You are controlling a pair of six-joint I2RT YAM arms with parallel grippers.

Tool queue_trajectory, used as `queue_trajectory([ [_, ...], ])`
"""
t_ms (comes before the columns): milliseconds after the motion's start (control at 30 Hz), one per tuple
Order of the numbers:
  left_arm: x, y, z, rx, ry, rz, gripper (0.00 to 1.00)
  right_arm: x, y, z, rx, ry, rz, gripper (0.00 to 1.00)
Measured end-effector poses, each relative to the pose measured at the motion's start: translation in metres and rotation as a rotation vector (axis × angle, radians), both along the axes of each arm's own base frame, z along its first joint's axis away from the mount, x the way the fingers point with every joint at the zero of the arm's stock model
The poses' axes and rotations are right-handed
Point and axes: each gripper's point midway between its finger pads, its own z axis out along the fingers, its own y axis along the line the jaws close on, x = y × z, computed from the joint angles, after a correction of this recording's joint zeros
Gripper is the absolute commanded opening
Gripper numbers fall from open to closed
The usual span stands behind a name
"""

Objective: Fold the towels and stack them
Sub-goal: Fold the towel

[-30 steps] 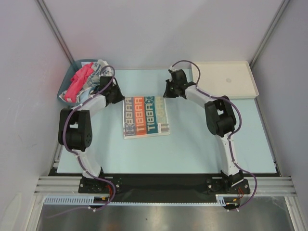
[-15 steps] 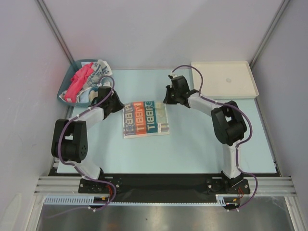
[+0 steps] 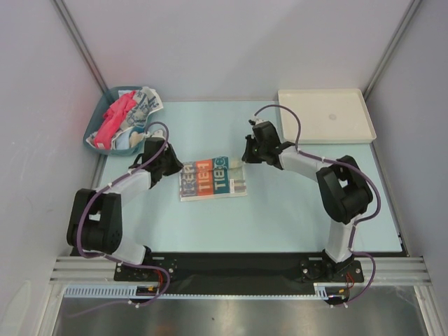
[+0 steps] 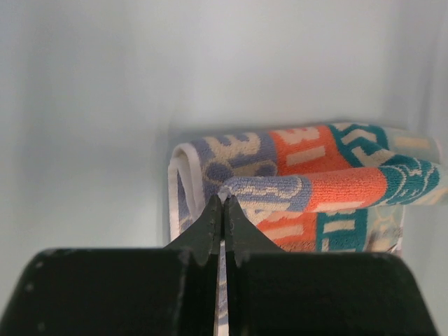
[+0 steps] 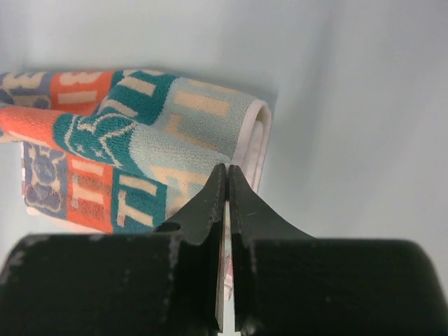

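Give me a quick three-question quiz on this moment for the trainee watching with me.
1. Which towel do the left gripper and right gripper hold? A) the red-pink one B) the lettered towel C) the pale blue one
2. True or false: a folded towel already lies on the white tray.
3. Fill in: the other towels are heaped in the teal ____ at the table's far left corner.
Key: 1 B, both shut on its lifted edge. 2 False, the white tray holds no towel. 3 bin.
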Motion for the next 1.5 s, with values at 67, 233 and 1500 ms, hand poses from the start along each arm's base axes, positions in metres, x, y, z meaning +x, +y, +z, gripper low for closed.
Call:
queue_trajectory([
  [67,-0.01,0.001,-0.007,0.003,0.02,-0.001,0.01,-0.007,0.001,-0.001,-0.001,0.003,0.002,0.0],
  [233,-0.025,0.006,-0.007,0.015,0.026,0.008,0.0,-0.027,0.003,-0.006,-0.013,0.011,0.012,0.0],
  [1500,-0.058,0.004,0.008,0.026,-0.012,-0.009,0.04,-0.058,-0.004,0.016,-0.03,-0.054,-0.011,0.0],
])
